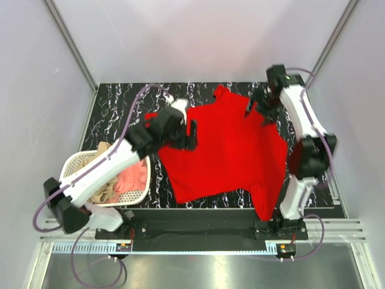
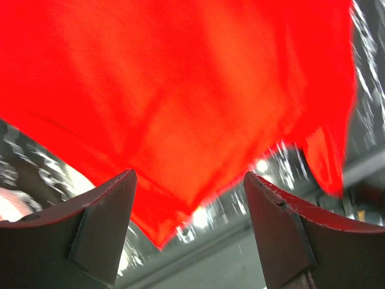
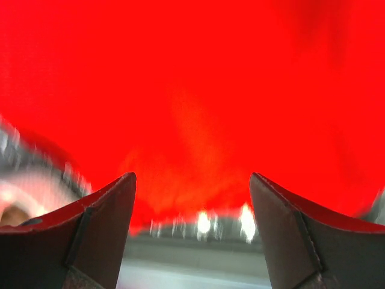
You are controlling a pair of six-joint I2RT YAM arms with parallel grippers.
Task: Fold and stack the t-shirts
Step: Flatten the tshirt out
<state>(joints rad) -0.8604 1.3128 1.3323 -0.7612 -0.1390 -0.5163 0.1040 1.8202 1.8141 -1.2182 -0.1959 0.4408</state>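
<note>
A red t-shirt (image 1: 225,147) lies spread flat on the black marbled table (image 1: 120,108), one sleeve hanging over the near right edge. My left gripper (image 1: 191,135) is open and empty, hovering over the shirt's left edge; its view shows the red cloth (image 2: 180,90) below the spread jaws. My right gripper (image 1: 257,108) is open and empty above the shirt's far right part; its view is filled by red cloth (image 3: 192,90). Neither gripper holds cloth.
A white basket (image 1: 75,162) at the table's left holds pink (image 1: 132,177) and beige (image 1: 102,150) garments. Grey walls enclose the table on three sides. The arm bases stand on a rail along the near edge (image 1: 198,226).
</note>
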